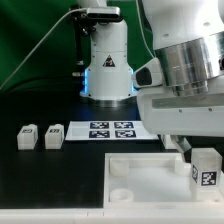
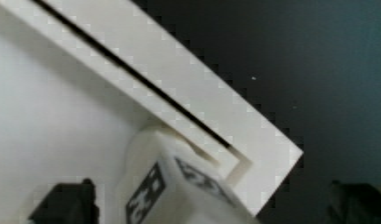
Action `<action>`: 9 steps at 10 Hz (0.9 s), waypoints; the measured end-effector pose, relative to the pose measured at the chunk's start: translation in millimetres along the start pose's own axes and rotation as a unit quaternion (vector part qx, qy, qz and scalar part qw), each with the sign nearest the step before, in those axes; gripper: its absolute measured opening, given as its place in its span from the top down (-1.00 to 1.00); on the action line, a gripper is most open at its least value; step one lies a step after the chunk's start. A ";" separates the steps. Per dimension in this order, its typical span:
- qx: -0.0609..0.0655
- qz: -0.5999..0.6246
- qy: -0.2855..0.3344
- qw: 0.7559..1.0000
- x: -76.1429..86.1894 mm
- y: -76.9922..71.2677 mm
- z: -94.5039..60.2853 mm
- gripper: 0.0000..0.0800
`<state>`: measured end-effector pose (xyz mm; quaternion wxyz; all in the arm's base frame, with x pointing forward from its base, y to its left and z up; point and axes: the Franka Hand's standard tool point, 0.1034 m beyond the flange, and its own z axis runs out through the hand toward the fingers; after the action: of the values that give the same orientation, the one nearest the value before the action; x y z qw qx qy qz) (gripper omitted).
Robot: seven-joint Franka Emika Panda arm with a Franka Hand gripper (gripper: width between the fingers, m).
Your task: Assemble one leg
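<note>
While open, pincer (image 1: 203, 160) surrounds leg (image 1: 206, 170)

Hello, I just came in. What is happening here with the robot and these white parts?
The robot arm is putting a piece of furniture together. Its open hand is around one tagged white leg at a corner of the big square piece, on the exterior view's right. The wrist view shows the leg close against that piece's corner rim; whether it is seated is not clear. Two more legs wait on the table at the exterior view's left, beside the marker board.
</note>
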<state>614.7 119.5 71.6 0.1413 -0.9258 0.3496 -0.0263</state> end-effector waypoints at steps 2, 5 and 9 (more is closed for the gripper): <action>-0.002 -0.110 0.001 0.994 0.7 0.2 -0.3 -0.62; -0.042 -0.388 -0.009 0.921 15.9 -3.0 2.1 -0.62; -0.039 -0.278 -0.005 0.960 15.9 -3.8 4.2 0.12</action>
<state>629.8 112.9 67.8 0.0939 -0.9914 0.0784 -0.0461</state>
